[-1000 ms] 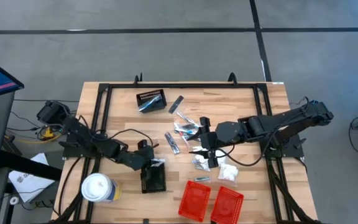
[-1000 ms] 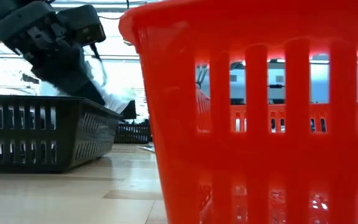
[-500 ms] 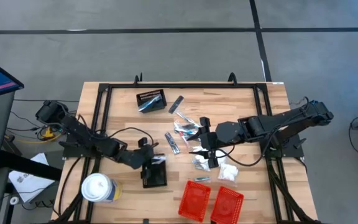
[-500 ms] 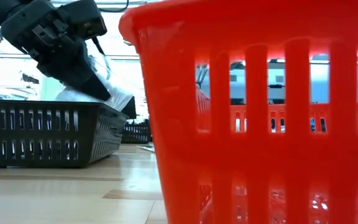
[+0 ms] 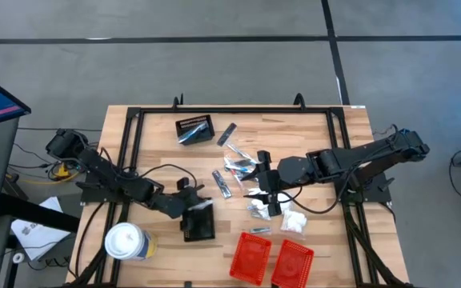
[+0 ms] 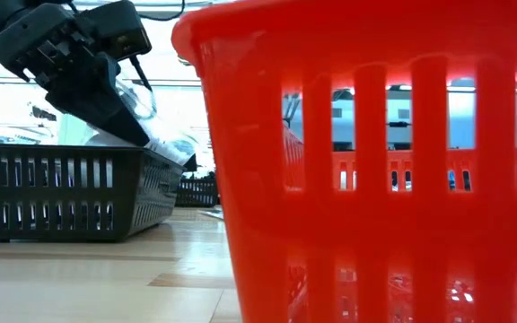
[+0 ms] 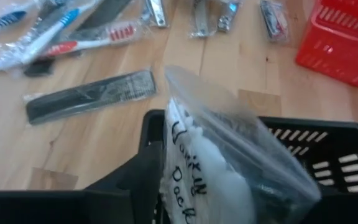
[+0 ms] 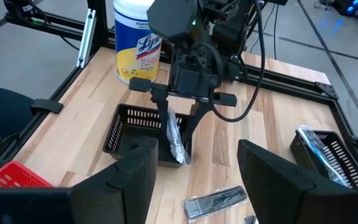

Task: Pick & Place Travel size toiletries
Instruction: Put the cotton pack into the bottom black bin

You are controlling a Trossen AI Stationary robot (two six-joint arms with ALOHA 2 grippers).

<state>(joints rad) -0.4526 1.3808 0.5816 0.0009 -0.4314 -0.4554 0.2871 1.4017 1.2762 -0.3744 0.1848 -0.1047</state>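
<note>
Now, left gripper (image 8: 180, 127): fingers apart — clear packet (image 7: 229, 168) leaning on black basket (image 8: 143, 138) rim.
Right gripper (image 5: 268, 196): open, waiting (above the pile).
Risk: packet may tip outside.

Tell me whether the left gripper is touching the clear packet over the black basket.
Cannot tell. In the right wrist view the clear packet hangs between the left gripper fingers over the black basket, but neither contact nor gap shows plainly.

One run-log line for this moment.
left gripper: open, over black basket | clear packet: between fingers, into basket | right gripper: open, above pile
</note>
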